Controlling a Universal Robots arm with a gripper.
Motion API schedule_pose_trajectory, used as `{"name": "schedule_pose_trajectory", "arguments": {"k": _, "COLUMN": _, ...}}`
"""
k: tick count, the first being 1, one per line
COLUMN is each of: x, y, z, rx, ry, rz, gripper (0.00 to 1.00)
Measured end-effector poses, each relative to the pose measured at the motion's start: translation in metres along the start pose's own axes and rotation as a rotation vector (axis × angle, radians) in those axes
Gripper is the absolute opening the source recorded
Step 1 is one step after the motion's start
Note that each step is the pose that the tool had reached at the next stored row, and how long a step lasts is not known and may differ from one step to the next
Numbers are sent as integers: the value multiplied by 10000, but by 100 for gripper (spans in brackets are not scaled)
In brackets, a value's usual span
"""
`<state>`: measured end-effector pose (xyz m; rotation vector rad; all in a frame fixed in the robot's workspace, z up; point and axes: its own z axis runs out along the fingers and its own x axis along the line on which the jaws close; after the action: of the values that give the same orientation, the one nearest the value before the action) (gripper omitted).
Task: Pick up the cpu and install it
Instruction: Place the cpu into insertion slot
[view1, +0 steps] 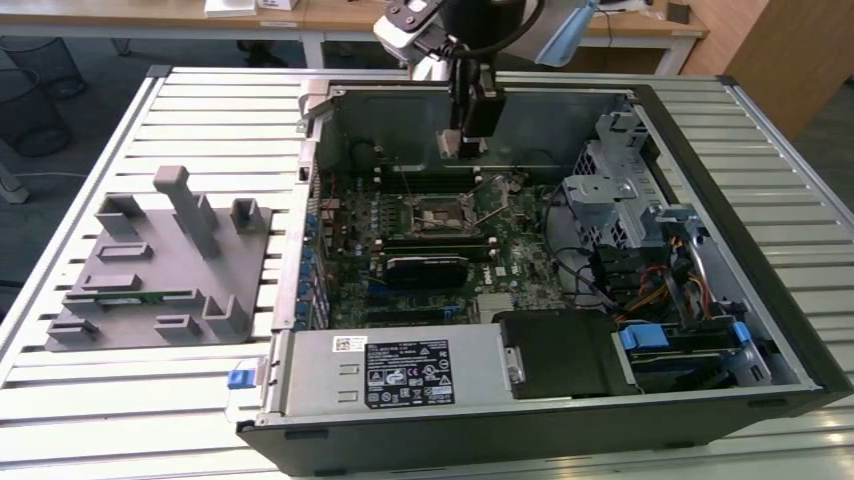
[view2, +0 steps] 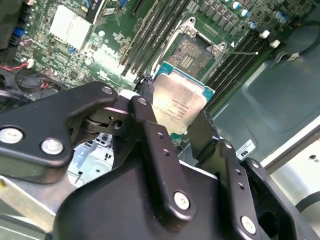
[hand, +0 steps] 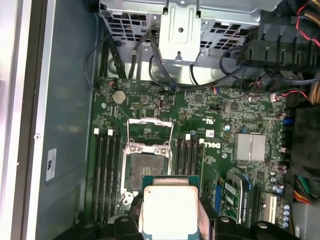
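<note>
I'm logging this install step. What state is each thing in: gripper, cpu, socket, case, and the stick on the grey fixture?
gripper: shut on the cpu.
cpu: held by its edges above the board, not yet in the socket.
socket: open and empty, metal frame swung up.
computer case: lying on its side, side panel off.
memory stick: lying in the grey fixture beside the case.

Soft, even light fills the exterior view. The slatted table (view1: 200, 110) is bright, and the inside of the computer case (view1: 561, 115) is dimmer, shaded by its walls. In the second wrist view the cpu (view2: 177, 102) shows pale glare, and the black gripper (view2: 174, 109) carries a dull sheen. In the first wrist view the cpu's top (hand: 169, 207) is washed nearly white.
</note>
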<state>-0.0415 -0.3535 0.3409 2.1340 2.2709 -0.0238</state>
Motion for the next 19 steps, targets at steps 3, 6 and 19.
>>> {"name": "schedule_pose_trajectory", "arguments": {"k": 3, "x": 11, "y": 4, "z": 54, "rx": -1, "ry": 0, "rz": -1, "gripper": 53}}
{"name": "schedule_pose_trajectory", "arguments": {"k": 6, "x": 13, "y": 4, "z": 101, "rx": 0, "ry": -1, "rz": 0, "gripper": 53}}
{"name": "schedule_pose_trajectory", "arguments": {"k": 19, "x": 100, "y": 7, "z": 296, "rx": -2, "ry": -5, "rz": 13, "gripper": 53}}
